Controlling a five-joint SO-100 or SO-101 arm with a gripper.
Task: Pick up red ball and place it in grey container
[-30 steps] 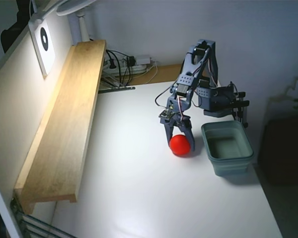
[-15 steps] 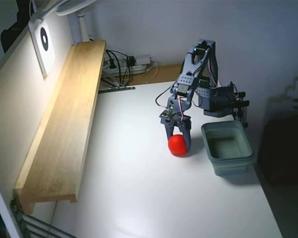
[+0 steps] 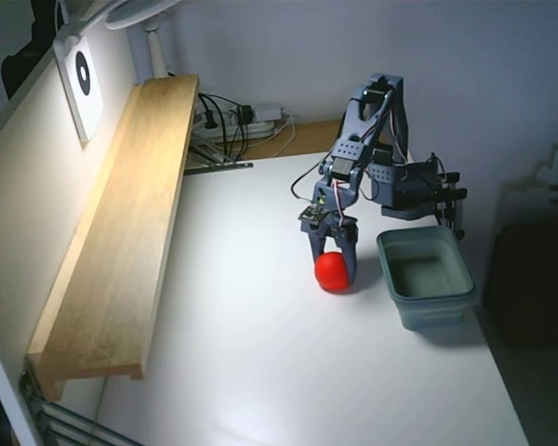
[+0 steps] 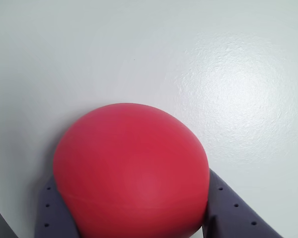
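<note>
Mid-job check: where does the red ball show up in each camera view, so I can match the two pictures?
Fixed view: the red ball sits on the white table near the picture's centre, between the gripper jaws, left of the grey container.
Wrist view: the red ball fills the lower centre, with a grey jaw at each side.
Shared landmark: the jaws flanking the ball on the white tabletop.

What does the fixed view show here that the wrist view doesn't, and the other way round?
Only the fixed view shows the grey container, empty, right of the ball, plus the wooden shelf and the arm. Only the wrist view shows both claw fingers pressed against the ball's sides up close. Both share the red ball inside the claw on the white table.
</note>
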